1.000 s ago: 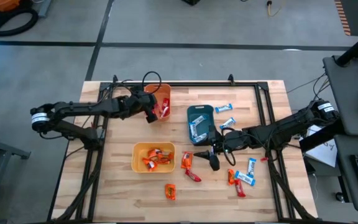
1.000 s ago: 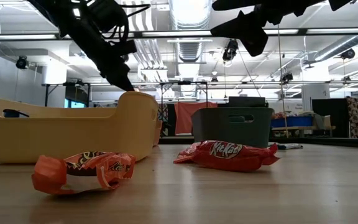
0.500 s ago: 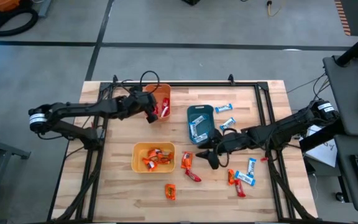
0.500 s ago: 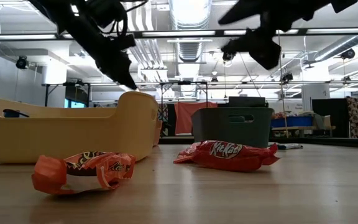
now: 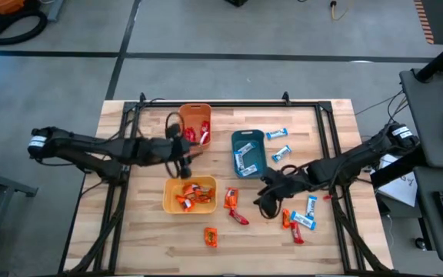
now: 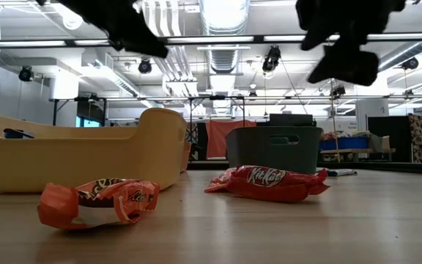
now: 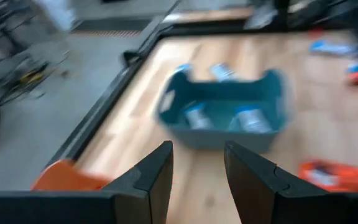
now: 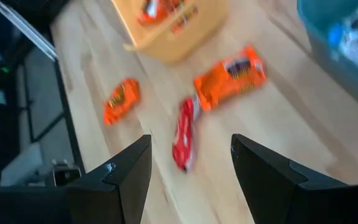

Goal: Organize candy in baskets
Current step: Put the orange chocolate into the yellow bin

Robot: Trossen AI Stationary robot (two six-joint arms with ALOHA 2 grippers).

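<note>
Three baskets stand on the table: an orange one at the far side with red candy in it, a teal one with blue candy, and a yellow one with orange candy. My left gripper hovers open and empty between the orange and yellow baskets, facing the teal basket. My right gripper hangs open and empty above loose candy: a red bar and an orange one lying flat on the wood.
More loose candy lies on the near right of the table: blue bars, a red bar, orange pieces. A black frame borders the table.
My left gripper has drawn back from over the orange basket, swinging toward the table's near edge and rising a little; it now hangs between the orange and yellow baskets. My right gripper has rolled about its wrist and tipped while staying over the loose candy.
</note>
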